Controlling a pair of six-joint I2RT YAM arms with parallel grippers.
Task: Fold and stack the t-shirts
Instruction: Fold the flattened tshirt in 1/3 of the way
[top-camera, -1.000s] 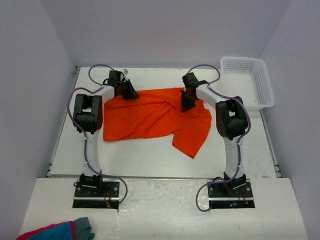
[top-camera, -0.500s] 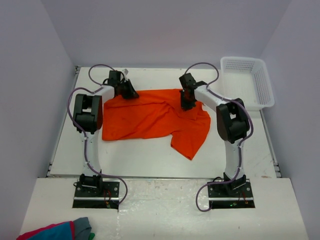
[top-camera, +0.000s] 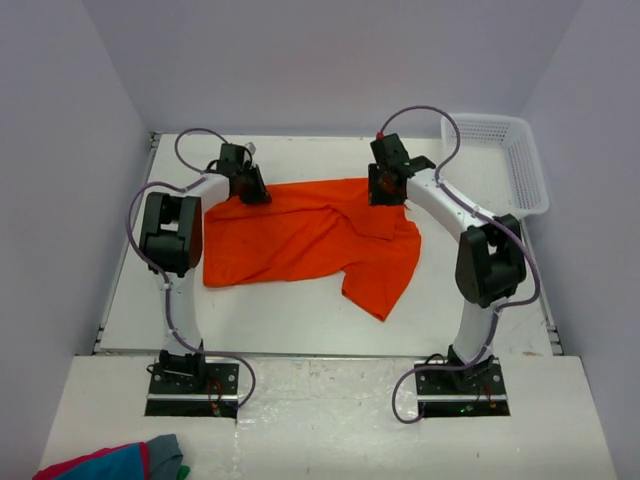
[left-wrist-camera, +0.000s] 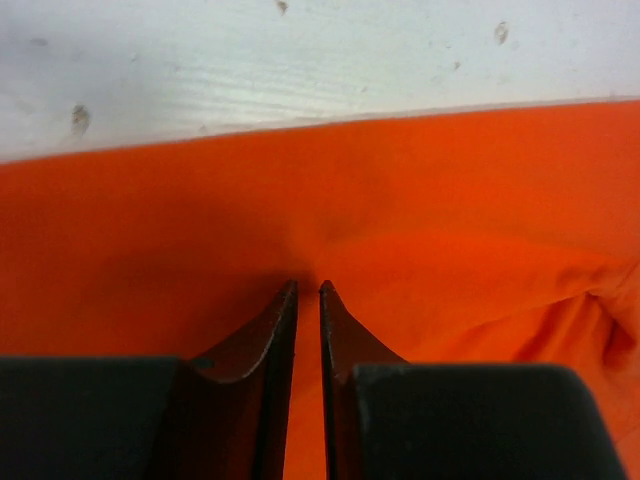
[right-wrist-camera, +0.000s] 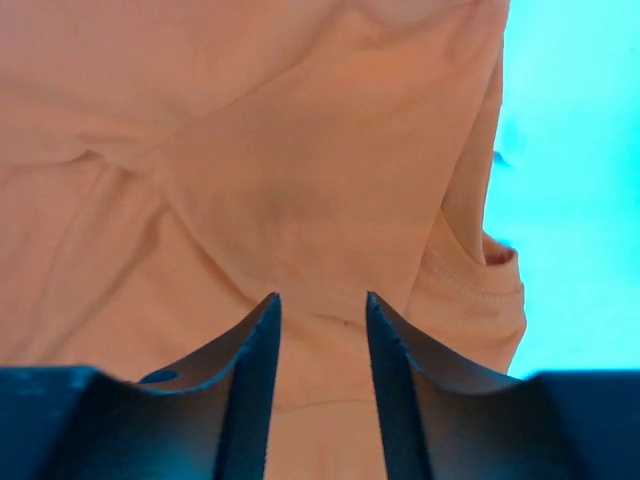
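One orange t-shirt (top-camera: 300, 235) lies crumpled and partly spread across the white table (top-camera: 280, 320), with a loose flap trailing toward the front right. My left gripper (top-camera: 253, 190) is at the shirt's far left corner. In the left wrist view its fingers (left-wrist-camera: 308, 287) are slightly apart over the orange cloth (left-wrist-camera: 400, 200), which lies smooth at the tips. My right gripper (top-camera: 385, 195) hovers at the shirt's far right corner. Its jaws (right-wrist-camera: 322, 296) stand apart over the cloth (right-wrist-camera: 300, 150), near a hemmed sleeve edge (right-wrist-camera: 480, 280), holding nothing.
A white plastic basket (top-camera: 497, 160) stands at the back right of the table. A red, blue and grey cloth bundle (top-camera: 115, 465) lies at the near left, off the table. White walls close in the back and both sides.
The right gripper opened and let go of the shirt, and its arm swung right and toward the back. The left gripper began to open, letting go of the shirt, and barely moved.
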